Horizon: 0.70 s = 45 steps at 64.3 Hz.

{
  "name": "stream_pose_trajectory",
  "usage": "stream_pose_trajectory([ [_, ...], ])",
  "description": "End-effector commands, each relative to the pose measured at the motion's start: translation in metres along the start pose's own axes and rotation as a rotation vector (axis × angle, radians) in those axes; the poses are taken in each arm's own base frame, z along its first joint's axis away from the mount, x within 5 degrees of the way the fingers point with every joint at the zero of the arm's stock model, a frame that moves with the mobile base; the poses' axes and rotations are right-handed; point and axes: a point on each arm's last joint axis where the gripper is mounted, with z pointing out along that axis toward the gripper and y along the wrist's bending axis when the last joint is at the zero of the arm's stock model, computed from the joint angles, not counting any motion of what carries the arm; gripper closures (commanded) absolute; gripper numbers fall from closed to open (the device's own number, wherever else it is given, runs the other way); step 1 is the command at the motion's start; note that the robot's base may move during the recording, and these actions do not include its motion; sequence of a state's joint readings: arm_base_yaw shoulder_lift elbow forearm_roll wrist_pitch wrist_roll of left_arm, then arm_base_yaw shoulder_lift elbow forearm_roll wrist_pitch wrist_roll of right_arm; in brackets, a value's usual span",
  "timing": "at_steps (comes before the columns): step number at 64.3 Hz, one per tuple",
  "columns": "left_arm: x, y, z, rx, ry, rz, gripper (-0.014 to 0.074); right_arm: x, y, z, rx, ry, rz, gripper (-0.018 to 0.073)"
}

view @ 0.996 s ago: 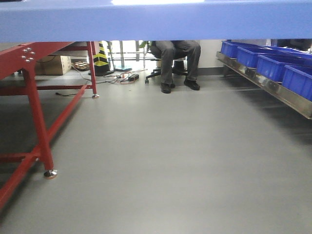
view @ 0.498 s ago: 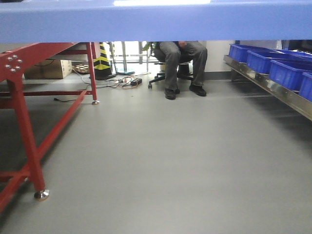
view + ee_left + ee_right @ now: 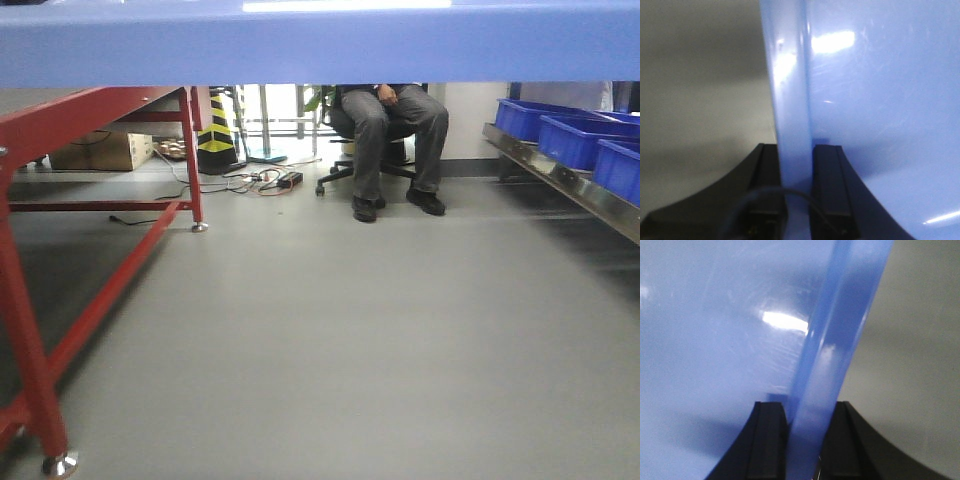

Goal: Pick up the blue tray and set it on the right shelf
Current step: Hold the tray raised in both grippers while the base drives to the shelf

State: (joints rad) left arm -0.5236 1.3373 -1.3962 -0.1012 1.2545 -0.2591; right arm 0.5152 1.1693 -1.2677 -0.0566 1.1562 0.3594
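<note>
The blue tray (image 3: 320, 45) spans the whole top of the front view, held up off the floor. In the left wrist view my left gripper (image 3: 799, 150) is shut on the blue tray's left rim (image 3: 790, 90), one black finger on each side of the wall. In the right wrist view my right gripper (image 3: 809, 407) is shut on the tray's right rim (image 3: 840, 330) in the same way. The right shelf (image 3: 570, 185), a shiny steel rail, runs along the right edge of the front view, well ahead and below the tray.
Deep dark-blue bins (image 3: 570, 135) stand on the shelf. A red-framed table (image 3: 100, 280) is close on the left, with its foot (image 3: 58, 464) near. A seated person (image 3: 390, 130), a striped cone (image 3: 215, 125), floor cables (image 3: 265, 180) and a cardboard box (image 3: 95, 150) are at the back.
The front view has shifted: the red table leg slid to the lower left, and the shelf, bins and person slid right. The tray stays held across the top.
</note>
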Motion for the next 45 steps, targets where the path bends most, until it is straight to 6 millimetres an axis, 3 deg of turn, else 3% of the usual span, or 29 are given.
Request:
stream_pose_trajectory([
  [1, 0.0083, -0.0065, -0.0163, 0.041, 0.034, 0.031, 0.0643, -0.0089, 0.0051, -0.0157, -0.063, -0.122, -0.031, 0.0503],
  [45, 0.0083, -0.0065, -0.0163, 0.041, 0.034, 0.031, 0.0643, -0.0089, 0.0051, -0.0157, -0.063, -0.122, -0.031, 0.0503],
])
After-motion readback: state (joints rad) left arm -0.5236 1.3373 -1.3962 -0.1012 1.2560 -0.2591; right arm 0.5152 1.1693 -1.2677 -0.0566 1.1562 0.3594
